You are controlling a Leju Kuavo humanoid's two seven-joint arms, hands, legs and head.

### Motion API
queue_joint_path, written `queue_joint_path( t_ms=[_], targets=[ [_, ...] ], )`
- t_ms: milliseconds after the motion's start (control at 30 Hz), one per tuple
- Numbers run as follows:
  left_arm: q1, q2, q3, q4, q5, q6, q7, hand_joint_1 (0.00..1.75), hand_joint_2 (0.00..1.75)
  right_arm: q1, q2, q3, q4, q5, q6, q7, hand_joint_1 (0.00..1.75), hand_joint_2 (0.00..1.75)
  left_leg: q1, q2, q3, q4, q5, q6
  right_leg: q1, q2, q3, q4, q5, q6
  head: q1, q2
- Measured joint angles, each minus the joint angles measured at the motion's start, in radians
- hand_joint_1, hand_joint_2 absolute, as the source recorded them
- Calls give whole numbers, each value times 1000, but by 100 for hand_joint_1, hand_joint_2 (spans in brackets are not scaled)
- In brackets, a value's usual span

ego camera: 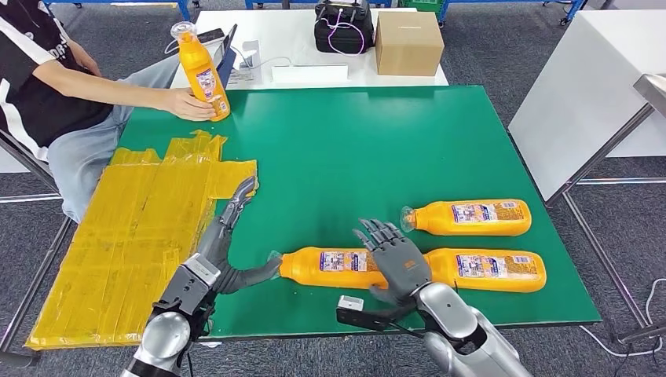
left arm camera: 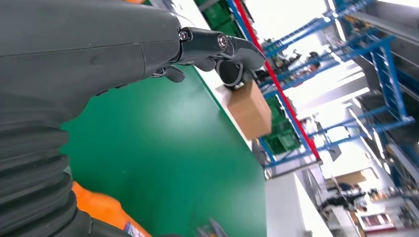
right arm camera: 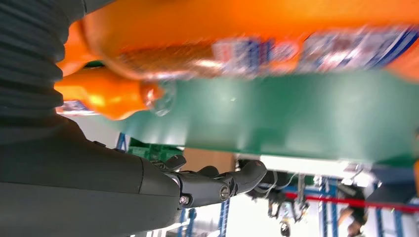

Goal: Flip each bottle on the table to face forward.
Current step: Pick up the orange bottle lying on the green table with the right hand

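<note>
Two orange bottles (ego camera: 471,217) (ego camera: 412,268) are seen lying flat near the tabletop's (ego camera: 377,149) front edge; the nearer is overlapped by the right hand (ego camera: 397,258), fingers spread, while the left hand (ego camera: 228,239) is held open, empty.

Head view looks down over the green table (ego camera: 377,141); both tilted wrist views skim it closely.
</note>
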Motion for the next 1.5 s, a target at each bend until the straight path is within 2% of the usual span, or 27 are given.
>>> queue_joint_path(
  t_ms=[167,567,600,700,767,867,1300,1500],
  targets=[
    [-3,-1,-30,-6,-2,-2,-3,0,175,-45,41,38,90,-9,13,0,0,175,0,0,0,0,0,0,0,0,0,0,0,0,0,0],
    [-22,-1,-68,-7,0,-4,-11,0,175,-141,85,97,277,-49,46,27,1,175,0,0,0,0,1,0,0,0,0,0,1,0,0,0],
    [-23,-1,-71,-7,1,-4,-11,0,175,-150,88,101,291,-48,46,30,34,175,0,0,0,0,1,0,0,0,0,0,1,0,0,0],
    [-27,-1,-75,-7,2,-4,-11,0,175,-178,96,117,333,-37,55,45,155,175,0,0,1,0,1,0,0,0,1,0,1,0,0,0],
    [-29,-1,-76,-7,3,-4,-11,0,175,-197,100,130,363,-25,65,56,169,175,0,0,2,0,1,0,0,0,1,0,1,0,0,0],
    [-30,-1,-76,-7,9,-4,-11,0,175,-220,103,146,398,-19,74,61,175,175,0,0,2,0,1,0,0,0,2,0,1,0,0,0],
    [-30,-1,-75,-7,19,-4,-11,0,175,-257,110,168,449,-27,75,60,175,175,0,0,3,0,2,1,0,0,3,0,1,1,0,0],
    [-29,0,-75,-7,25,-4,-5,0,175,-235,117,160,430,-54,-7,56,175,175,0,-1,2,0,2,1,0,0,3,0,1,1,0,0]
  ],
)
